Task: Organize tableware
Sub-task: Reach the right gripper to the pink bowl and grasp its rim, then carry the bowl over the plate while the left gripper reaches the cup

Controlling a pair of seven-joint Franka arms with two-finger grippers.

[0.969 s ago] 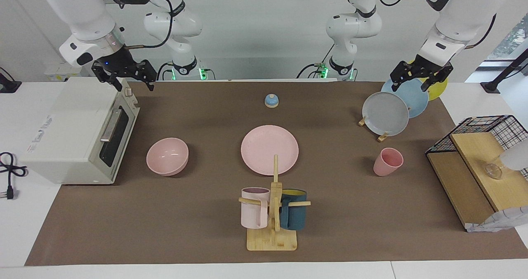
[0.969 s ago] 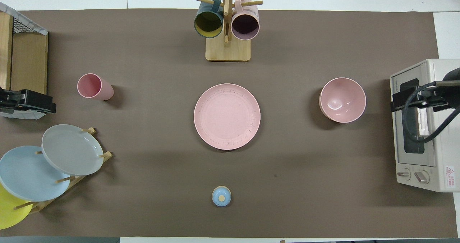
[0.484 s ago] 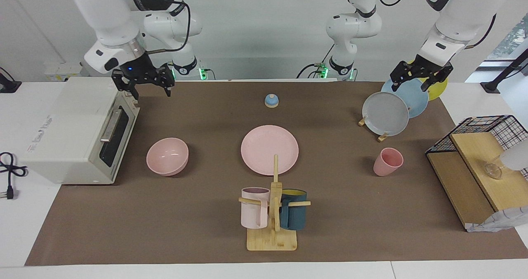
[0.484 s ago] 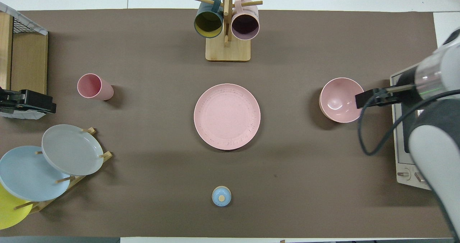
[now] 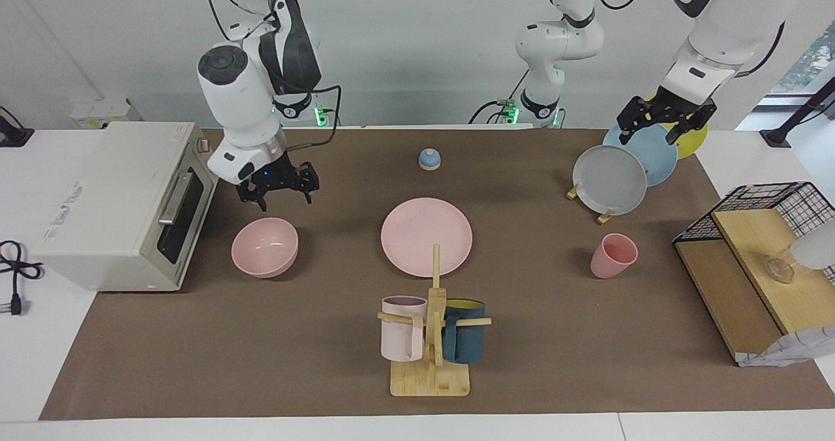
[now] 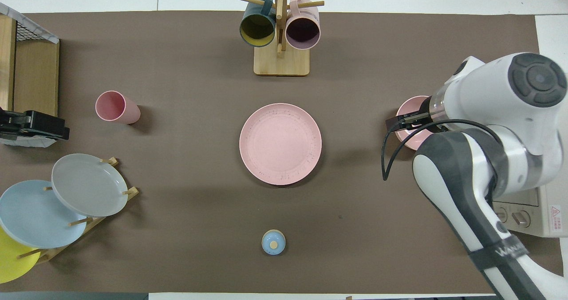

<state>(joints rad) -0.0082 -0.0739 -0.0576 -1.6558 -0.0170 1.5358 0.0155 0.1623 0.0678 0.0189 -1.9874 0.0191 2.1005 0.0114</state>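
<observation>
The matte pink plate (image 5: 426, 235) lies flat mid-table and also shows in the overhead view (image 6: 280, 144). The pink bowl (image 5: 264, 248) stands upright toward the right arm's end, beside the oven. In the overhead view the right arm covers most of the bowl (image 6: 409, 107). The pink cup (image 5: 612, 256) stands toward the left arm's end and shows from above (image 6: 116, 107). My right gripper (image 5: 279, 196) is open and empty, a little above the bowl's rim on the robots' side. My left gripper (image 5: 659, 131) is open, empty and waits over the plate rack.
A toaster oven (image 5: 111, 199) stands at the right arm's end. A rack with grey, blue and yellow plates (image 5: 610, 179) and a wire shelf (image 5: 750, 258) are at the left arm's end. A mug tree (image 5: 432, 336) stands farther out than the plate. A small bell (image 5: 429, 159) lies nearer the robots.
My right arm has swung from over the oven's top corner toward the bowl and come down, so its gripper now hangs just above the bowl. The left arm has not moved.
</observation>
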